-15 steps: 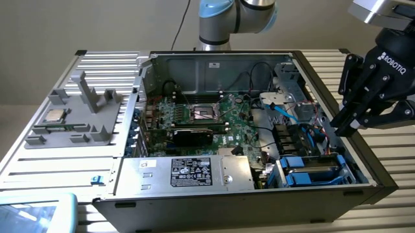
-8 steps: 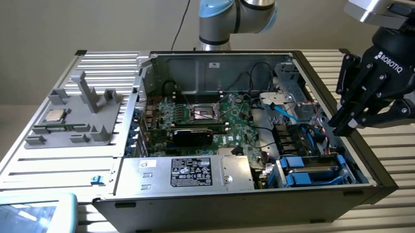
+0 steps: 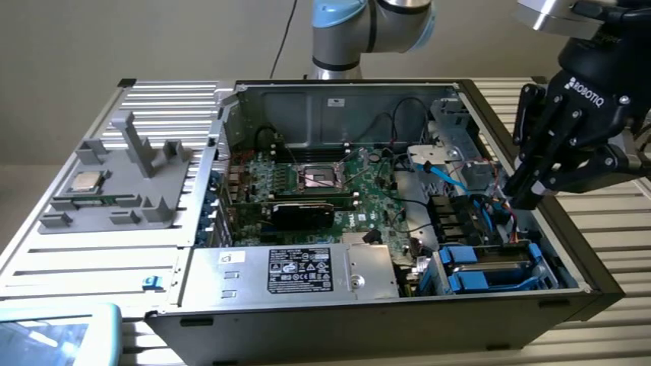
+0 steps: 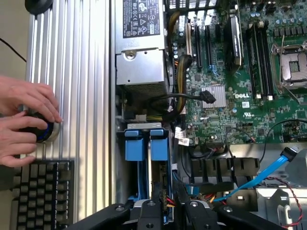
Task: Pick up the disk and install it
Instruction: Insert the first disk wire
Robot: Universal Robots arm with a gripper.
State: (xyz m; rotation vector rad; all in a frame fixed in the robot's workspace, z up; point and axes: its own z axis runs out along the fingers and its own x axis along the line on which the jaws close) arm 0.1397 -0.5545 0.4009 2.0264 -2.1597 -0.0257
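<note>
Here the open computer case (image 3: pixel 569 293) lies on its side on the ribbed counter (image 3: pixel 91 259), and the disk (image 3: pixel 489 268), in its blue carrier, already sits in the drive bay at the near corner on the exterior view's right, beside a second blue carrier. The black gripper (image 3: pixel 521 200) hangs just above the case's right wall, over that bay, with nothing visibly held; its fingers look fairly close together, though how far apart they stand cannot be told for sure. In the wrist view the blue carrier tabs (image 4: pixel 146 143) lie just ahead of the gripper. A person's hands (image 4: pixel 26 120) rest on a round knob (image 4: pixel 48 132) near a black keyboard (image 4: pixel 41 194).
</note>
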